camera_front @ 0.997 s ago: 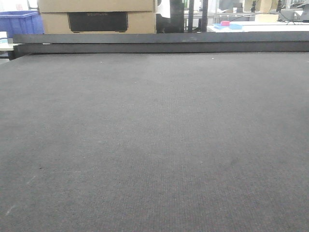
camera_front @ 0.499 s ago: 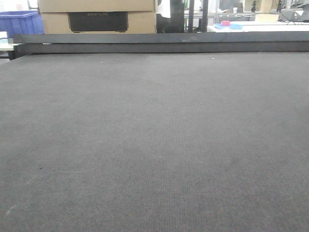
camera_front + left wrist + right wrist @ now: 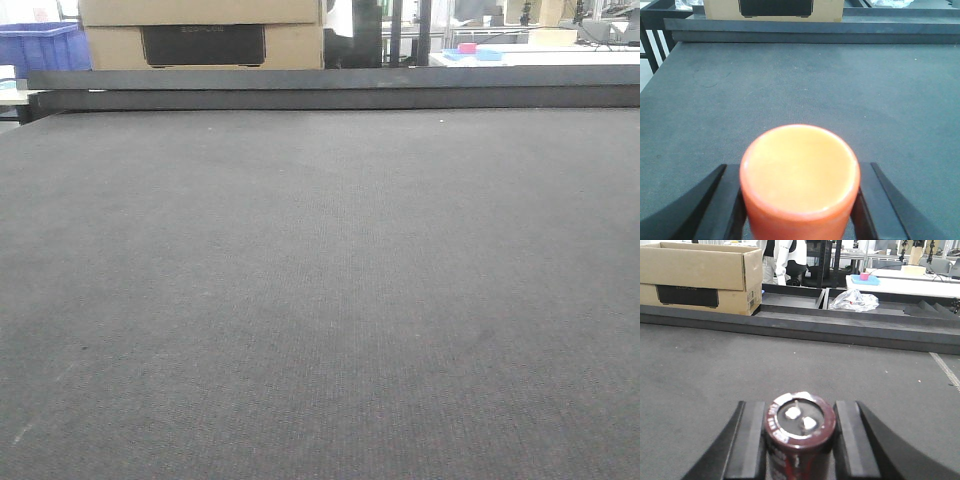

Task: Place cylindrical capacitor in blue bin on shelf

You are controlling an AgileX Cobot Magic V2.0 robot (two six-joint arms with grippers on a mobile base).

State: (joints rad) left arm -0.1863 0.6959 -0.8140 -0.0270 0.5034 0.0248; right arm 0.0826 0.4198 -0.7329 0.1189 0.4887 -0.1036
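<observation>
Across the front view, only the dark matted table (image 3: 320, 300) is showing; a cardboard box (image 3: 200, 35) and a blue crate (image 3: 40, 45) are standing beyond its far edge; no arm and no shelf are appearing.

At the left wrist, the left fingers (image 3: 710, 210) are clamping an orange item (image 3: 800, 170), upright, by its sides.

At the right wrist, the right fingers (image 3: 752, 440) are gripping the cylindrical capacitor (image 3: 800, 422) on opposite sides, upright, terminals facing up; whether it is resting on the table cannot be told. It is judged light and rigid, its smooth sleeve likely slippery; a mid-body hold, clear of terminals and silvery rim, is looking soundest.
</observation>
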